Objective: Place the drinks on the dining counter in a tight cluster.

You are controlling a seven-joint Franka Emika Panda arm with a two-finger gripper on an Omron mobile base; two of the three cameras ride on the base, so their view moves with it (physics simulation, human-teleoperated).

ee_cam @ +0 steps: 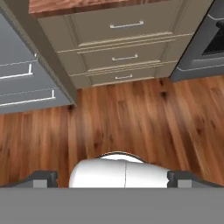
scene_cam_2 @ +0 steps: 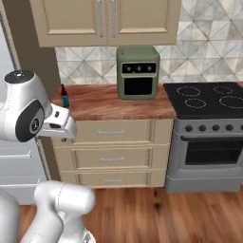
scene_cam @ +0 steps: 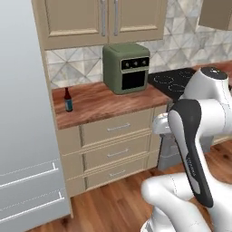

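Note:
One of the drinks, a slim dark-brown bottle (scene_cam: 68, 100) (scene_cam_2: 64, 97) with a blue label, stands upright near the left end of a short wood counter (scene_cam: 104, 102) (scene_cam_2: 118, 107) below beige wall cabinets. My gripper (ee_cam: 113, 179) is open, its two dark fingertips (ee_cam: 43, 178) set wide apart with nothing between them. It points down at the wood floor in front of the drawers, well below and short of the bottle. The white hand (scene_cam_2: 58, 124) hangs in front of the counter's left end. The dining counter is out of view.
A green toaster oven (scene_cam: 127, 68) (scene_cam_2: 137, 72) sits on the short counter right of the bottle. A black stove (scene_cam_2: 209, 102) (scene_cam: 171, 81) adjoins it on the right, a grey fridge (scene_cam: 27, 136) on the left. Beige drawers (ee_cam: 124, 43) face open floor (ee_cam: 131, 118).

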